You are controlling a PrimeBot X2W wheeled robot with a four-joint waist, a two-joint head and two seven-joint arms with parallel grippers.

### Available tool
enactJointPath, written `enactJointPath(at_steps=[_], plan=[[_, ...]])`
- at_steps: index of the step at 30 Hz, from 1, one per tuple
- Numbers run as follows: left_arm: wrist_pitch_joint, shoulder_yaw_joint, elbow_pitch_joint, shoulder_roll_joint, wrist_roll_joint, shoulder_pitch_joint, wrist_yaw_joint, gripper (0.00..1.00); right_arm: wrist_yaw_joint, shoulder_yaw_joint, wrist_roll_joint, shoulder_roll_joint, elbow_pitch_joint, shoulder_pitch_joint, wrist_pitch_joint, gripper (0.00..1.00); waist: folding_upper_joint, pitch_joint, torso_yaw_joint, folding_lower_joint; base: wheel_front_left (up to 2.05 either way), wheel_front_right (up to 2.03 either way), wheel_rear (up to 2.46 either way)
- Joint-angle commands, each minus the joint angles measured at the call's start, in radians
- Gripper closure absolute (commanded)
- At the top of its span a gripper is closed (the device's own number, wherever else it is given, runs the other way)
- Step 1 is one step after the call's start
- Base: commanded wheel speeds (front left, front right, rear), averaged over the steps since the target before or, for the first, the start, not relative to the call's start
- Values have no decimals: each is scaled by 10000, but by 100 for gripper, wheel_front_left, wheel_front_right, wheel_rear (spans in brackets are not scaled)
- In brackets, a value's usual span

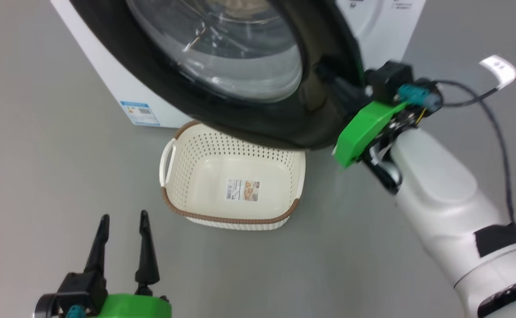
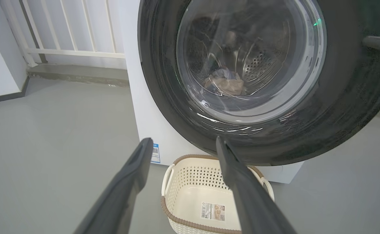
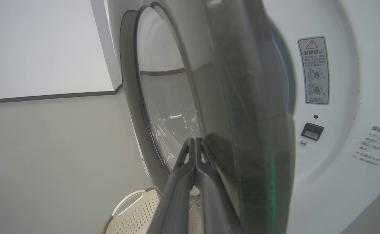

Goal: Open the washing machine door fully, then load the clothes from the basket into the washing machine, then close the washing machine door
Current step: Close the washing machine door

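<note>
Door [image 1: 258, 123] [image 2: 157, 81] [image 3: 242, 113] hangs ajar on the washer [image 1: 107, 75] [image 3: 339, 130]; the right wrist view shows a gap between its black rim and the white front, with the latch slot [image 3: 312, 131] and a warning label [image 3: 315, 70] exposed. Clothes [image 2: 225, 83] lie inside the drum, seen through the glass in the left wrist view, crumpled at the bottom. Basket [image 1: 182, 176] [image 2: 190, 182] [image 3: 134, 211] sits on the grey floor just below the door, nothing in it, label sticker [image 1: 242, 190] on its bottom. Right gripper [image 3: 193, 141] is at the door's right edge, fingers pressed together with nothing between them, tips lying over the rim's inner edge next to the glass; actual contact can't be told. Left gripper [image 1: 124, 215] [image 2: 184, 141] hangs over the floor near the basket's left side, jaws spread wide, holding nothing, pointing toward the door. Blue energy sticker [image 1: 139, 112] on the washer's lower corner.
</note>
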Motion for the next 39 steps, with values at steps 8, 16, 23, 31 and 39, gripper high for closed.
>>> enactJointPath(at_steps=[8, 16, 23, 31, 39], plan=[[-121, 301, -152, -213, 351, -855, -349, 0, 12, -1086, -375, -338, 254, -1193, -121, 100, 0, 987, 566, 0, 0, 0, 0], [-122, 262, -130, -474, 533, -1434, -645, 0, 12, -1732, -830, -801, 608, -2166, -122, 100, 0, 1917, 1057, 0, 0, 0, 0], [-122, 281, -57, -591, 564, -1723, -817, 0, 12, -2383, -1109, -1008, 867, -2727, -122, 100, 0, 2274, 1265, 0, 0, 0, 0], [-122, 303, -25, -628, 622, -1857, -902, 0, 12, -2872, -1386, -1041, 928, -3066, -122, 100, 0, 2413, 1327, 0, 0, 0, 0], [-122, 205, -43, -635, 490, -1965, -825, 0, 12, -3283, -1607, -983, 860, -3055, -122, 100, 0, 2464, 1333, 0, 0, 0, 0]])
